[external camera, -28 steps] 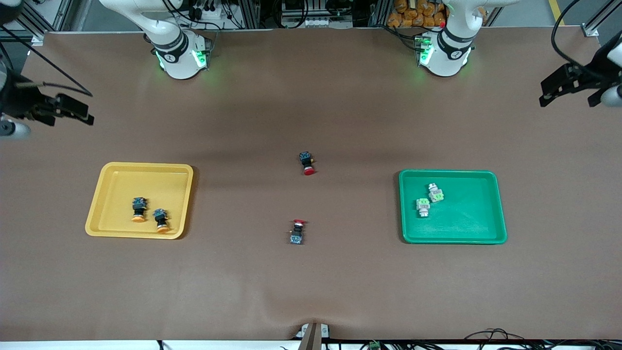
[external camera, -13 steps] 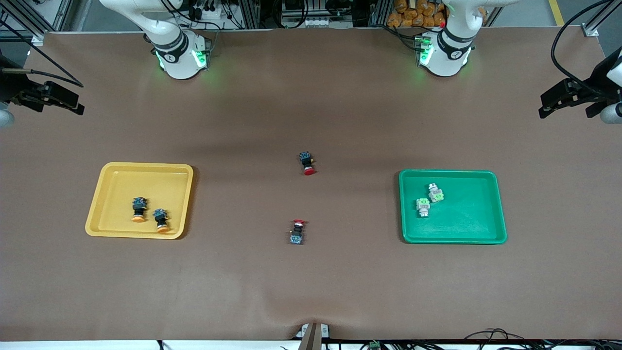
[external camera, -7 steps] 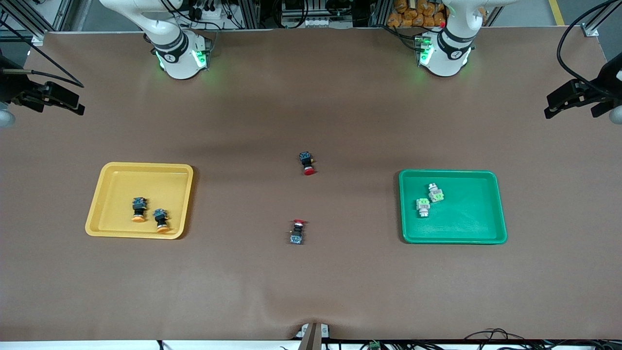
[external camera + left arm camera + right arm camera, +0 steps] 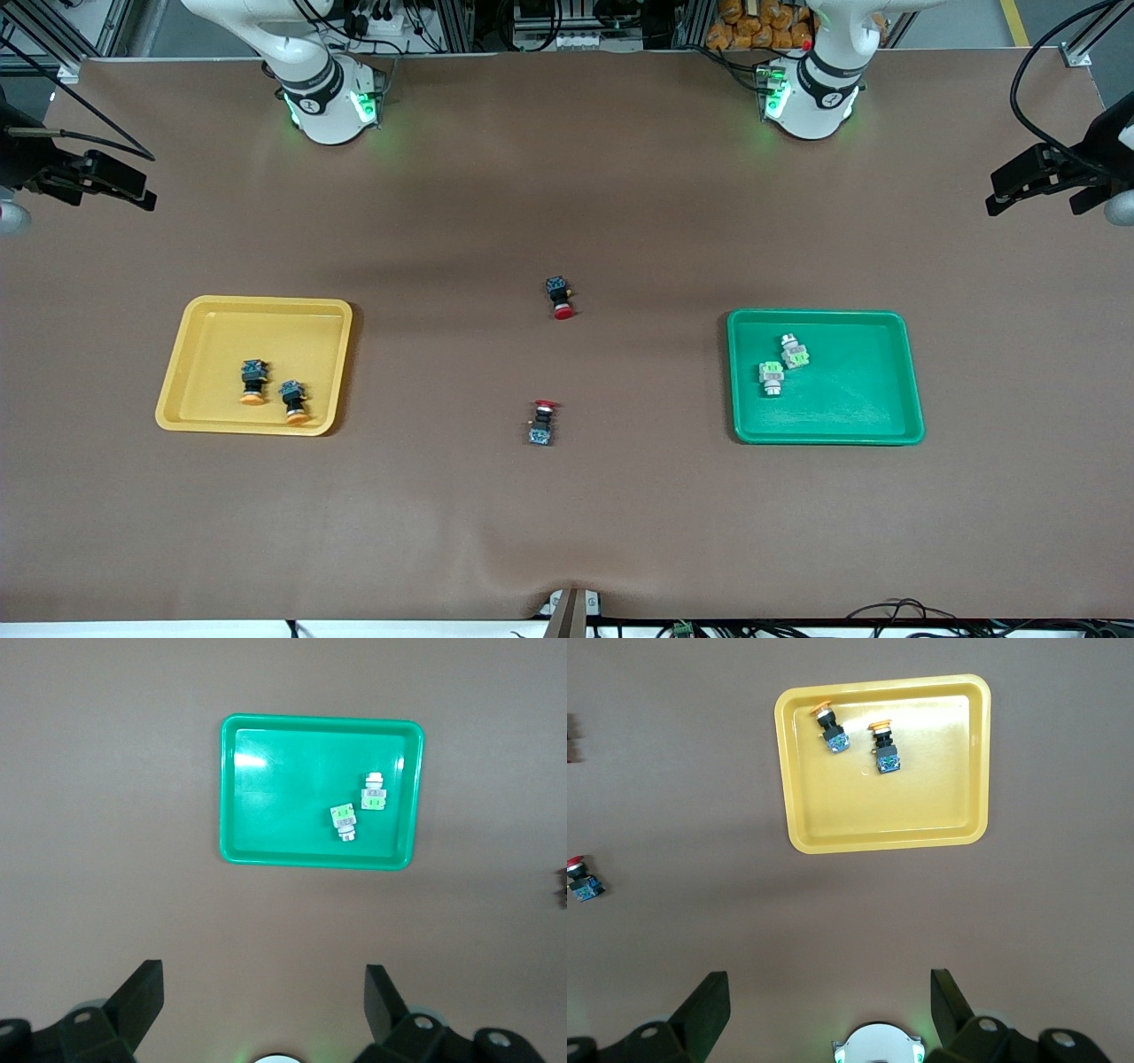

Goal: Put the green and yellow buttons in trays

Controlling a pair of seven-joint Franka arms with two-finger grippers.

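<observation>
Two dark buttons with orange-yellow caps (image 4: pixel 253 382) (image 4: pixel 293 401) lie in the yellow tray (image 4: pixel 266 328). Two pale buttons with light-green caps (image 4: pixel 794 351) (image 4: pixel 772 378) lie in the green tray (image 4: pixel 859 399). My right gripper (image 4: pixel 142 197) is open and empty, high over the bare table at the right arm's end. My left gripper (image 4: pixel 997 199) is open and empty, high over the left arm's end. The left wrist view shows its open gripper (image 4: pixel 263 979), the green tray (image 4: pixel 275 806) and both green buttons (image 4: pixel 375 791). The right wrist view shows its open gripper (image 4: pixel 828 983), the yellow tray (image 4: pixel 921 806) and both yellow buttons (image 4: pixel 830 728).
Two dark buttons with red caps lie on the brown table between the trays, one (image 4: pixel 559 298) farther from the front camera than the other (image 4: pixel 542 423). One red-capped button shows in the right wrist view (image 4: pixel 582 879). The arm bases (image 4: pixel 328 97) (image 4: pixel 811 93) stand at the table's back edge.
Both grippers have drifted slightly near the table's ends; the right one rose away from the yellow tray. Buttons and trays have not moved.
</observation>
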